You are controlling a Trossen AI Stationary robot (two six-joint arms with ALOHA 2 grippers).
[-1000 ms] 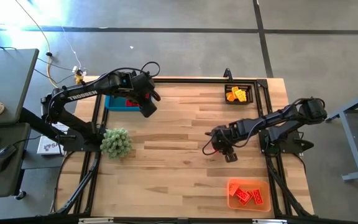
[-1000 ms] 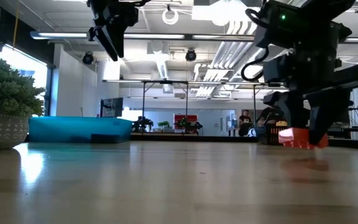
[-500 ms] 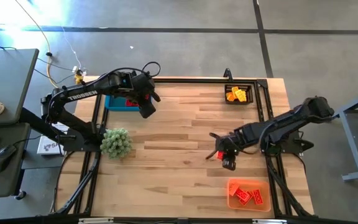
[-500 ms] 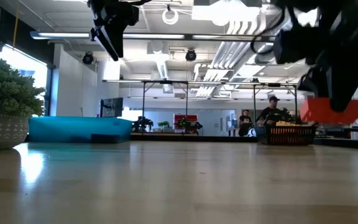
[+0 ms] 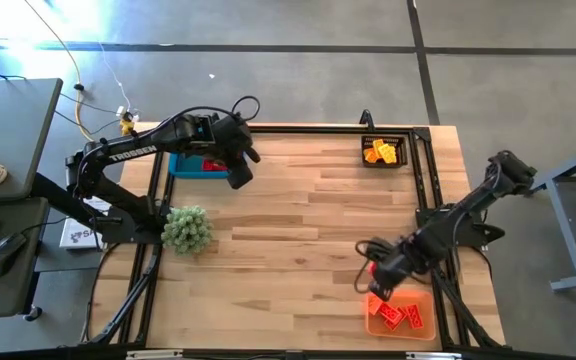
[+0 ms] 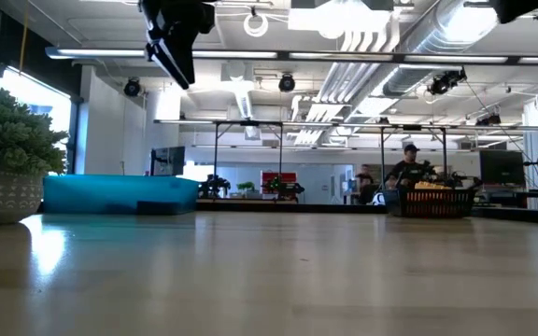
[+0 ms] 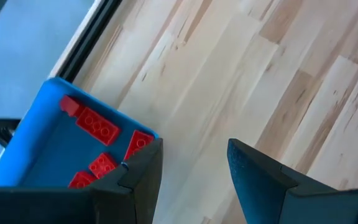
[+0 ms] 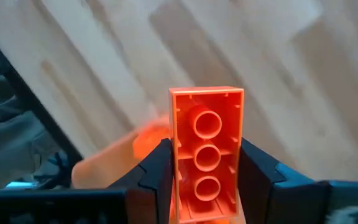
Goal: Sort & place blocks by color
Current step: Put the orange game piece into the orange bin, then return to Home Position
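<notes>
Blocks are sitting sorted in the orange bin (image 5: 400, 311), black basket (image 5: 384, 152) and blue bin (image 5: 183, 166) from above, while wrist views are showing the right gripper (image 8: 201, 180) clamping a probably last orange block (image 8: 206, 149) above that bin, left gripper (image 7: 191, 168) hanging parted.

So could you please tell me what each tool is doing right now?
Left tool: open, empty, above the table beside the blue bin.
Right tool: closed on an orange brick.

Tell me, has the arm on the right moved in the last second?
Yes. In the high view the right gripper, shut on an orange block, has travelled from mid-table toward the orange bin at the table's near right corner, now at its edge.
</notes>
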